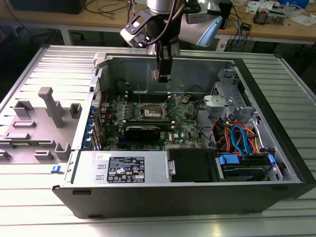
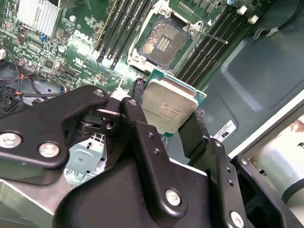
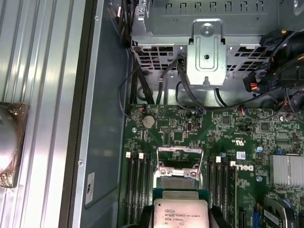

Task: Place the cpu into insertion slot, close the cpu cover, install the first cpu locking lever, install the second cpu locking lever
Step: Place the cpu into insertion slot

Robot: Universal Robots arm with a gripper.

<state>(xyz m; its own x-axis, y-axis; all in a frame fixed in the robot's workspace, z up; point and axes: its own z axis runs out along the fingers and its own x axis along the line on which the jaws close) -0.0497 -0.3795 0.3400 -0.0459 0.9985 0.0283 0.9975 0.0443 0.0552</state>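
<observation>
Holding the cpu (image 2: 169, 105) by two opposite edges, the hand (image 1: 162, 75) hangs over the open computer case (image 1: 197, 197). Inside the case, the insertion slot (image 2: 161, 42) on the green board (image 3: 190, 128) sits empty and uncovered. In my judgement, a tilted or off-centre descent could bend the slot's contacts or jam the cpu.

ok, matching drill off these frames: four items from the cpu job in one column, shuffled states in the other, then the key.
Items
1. cpu
2. insertion slot
3. cpu cover
4. gripper

States
A. flipped up, open
B. shut on the cpu
C. held aloft, not yet seated
D. empty, dark centre exposed

Pairs: 1-C, 2-D, 3-A, 4-B
</observation>
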